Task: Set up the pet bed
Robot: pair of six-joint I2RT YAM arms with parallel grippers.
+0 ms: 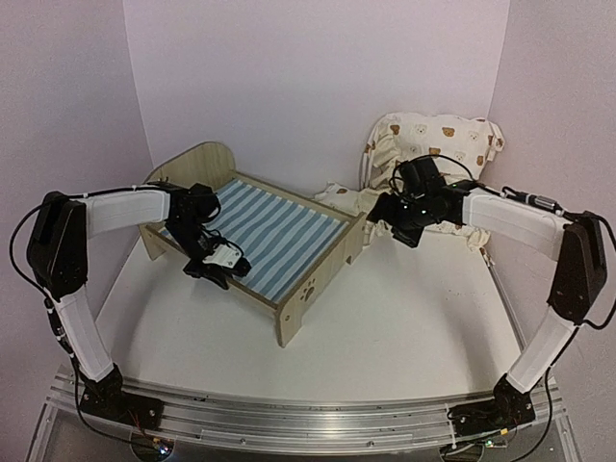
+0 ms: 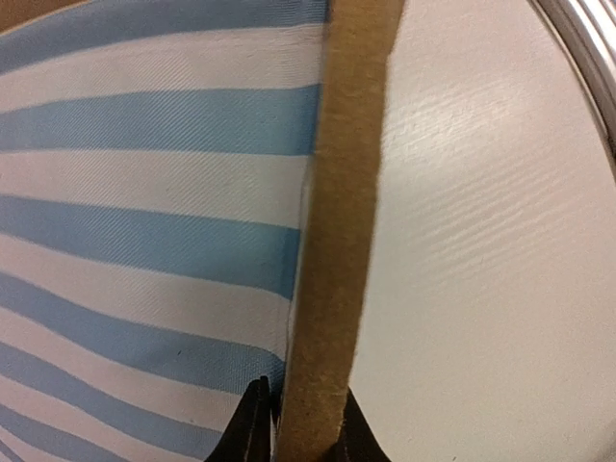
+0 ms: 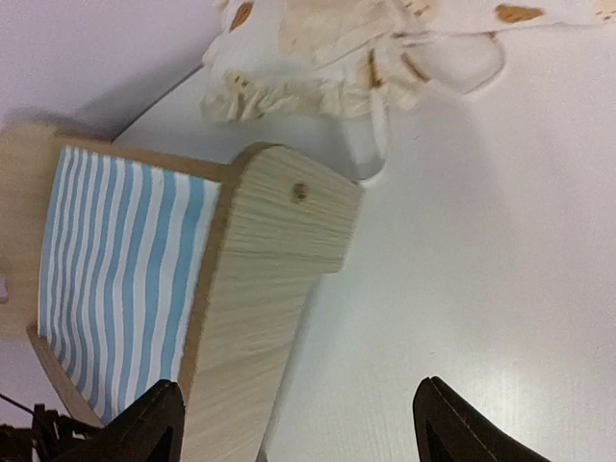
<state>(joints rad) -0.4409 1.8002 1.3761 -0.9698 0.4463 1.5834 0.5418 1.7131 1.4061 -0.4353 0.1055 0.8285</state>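
Seen from overhead, the left arm (image 1: 115, 212) reached in from the left toward the pet bed (image 1: 279, 231). The bed stood at an angle on the white table (image 1: 404, 337), left of centre. Its rounded headboard (image 1: 197, 162) faced the back-left corner, and its lower footboard (image 1: 313, 289), cut with a paw print, was turned toward the front.

The left gripper (image 1: 219, 262) sat on the bed's near side rail (image 2: 337, 241), about midway along. Its wrist camera showed the dark fingers (image 2: 252, 428) closed one on each side of that wooden rail, clamping it. The blue-and-white striped base (image 2: 144, 212) stretched away on one side of the rail and bare tabletop lay on the other.

Further right, the right gripper (image 1: 402, 223) hovered just beside the far end of the footboard, jaws spread wide and gripping nothing. Its own camera showed the footboard's end standing between the two parted fingertips (image 3: 144, 423), close to one of them, though whether it touched could not be told.

Behind that gripper, cream ruffled bedding (image 1: 438, 144) printed with bears was heaped against the back wall at the right. One frilled edge trailed near the bed's far corner.
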